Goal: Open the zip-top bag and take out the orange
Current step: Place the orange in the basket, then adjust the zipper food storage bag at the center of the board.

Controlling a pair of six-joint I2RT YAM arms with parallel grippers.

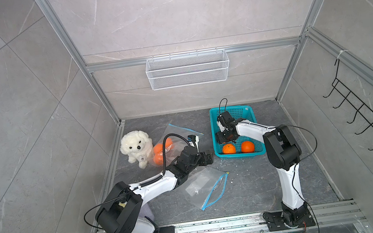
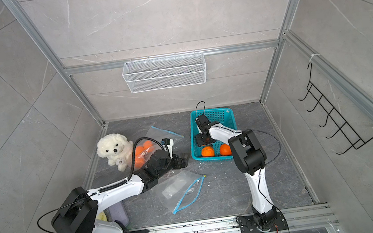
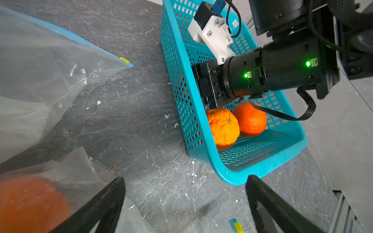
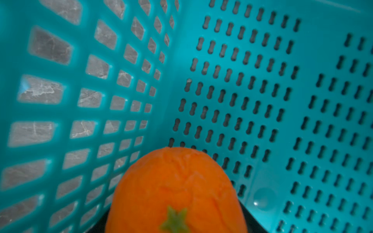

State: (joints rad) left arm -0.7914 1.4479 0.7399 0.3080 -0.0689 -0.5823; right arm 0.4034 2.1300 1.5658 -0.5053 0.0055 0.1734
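A clear zip-top bag [image 1: 175, 134] [image 2: 158, 133] [image 3: 40, 70] with a blue zip lies at the back left and holds oranges [image 1: 159, 153] [image 3: 30, 203]. My left gripper [image 1: 207, 158] [image 2: 183, 161] [image 3: 185, 177] hovers open and empty over bare floor, between that bag and the teal basket [image 1: 218, 153] [image 3: 201, 159]. My right gripper [image 1: 224, 139] [image 2: 204, 140] reaches down into the basket. An orange [image 4: 175, 191] [image 1: 229, 149] [image 3: 223, 127] sits between its jaws, low in the basket. The fruit hides the fingertips, so contact does not show.
Two more oranges lie beside it in the basket. An empty zip-top bag [image 1: 202, 187], its zip gaping, lies front centre. A white plush dog [image 1: 135, 147] sits at the left wall. A wire basket [image 1: 187, 69] and a black hook rack [image 1: 363, 111] hang on the walls.
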